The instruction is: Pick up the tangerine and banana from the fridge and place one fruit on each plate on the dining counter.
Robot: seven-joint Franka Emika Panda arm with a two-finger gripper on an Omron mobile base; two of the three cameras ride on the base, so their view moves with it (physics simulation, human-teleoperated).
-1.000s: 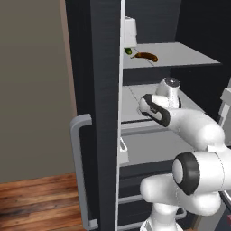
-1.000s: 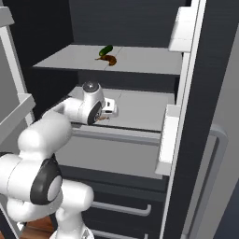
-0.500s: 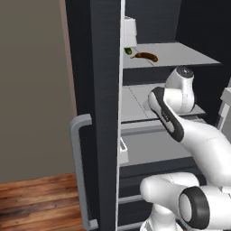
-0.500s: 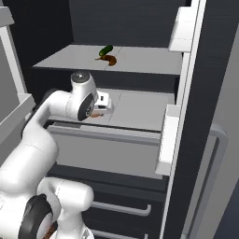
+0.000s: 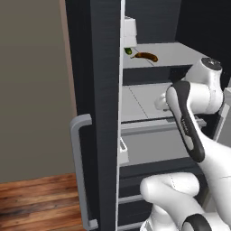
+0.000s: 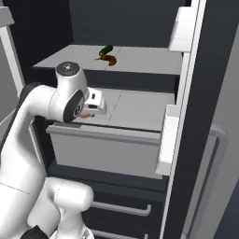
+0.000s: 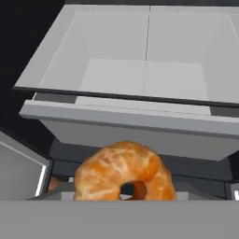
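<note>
No writing, label, brand mark, number or sign can be read anywhere in these views. The tall black fridge [image 5: 101, 90] with its long grey bar handle [image 5: 80, 171] is plain, the light grey inner shelves [image 6: 135, 108] carry no print, and the small round orange tangerine [image 7: 123, 172] bears no sticker.

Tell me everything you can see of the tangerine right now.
The tangerine is a round, orange fruit with a mottled, dimpled peel and a dark hole through its middle. In the hand view it sits close at the bottom, in front of the fridge's light grey drawer. The gripper appears to hold it; the fingers themselves are hidden.
</note>
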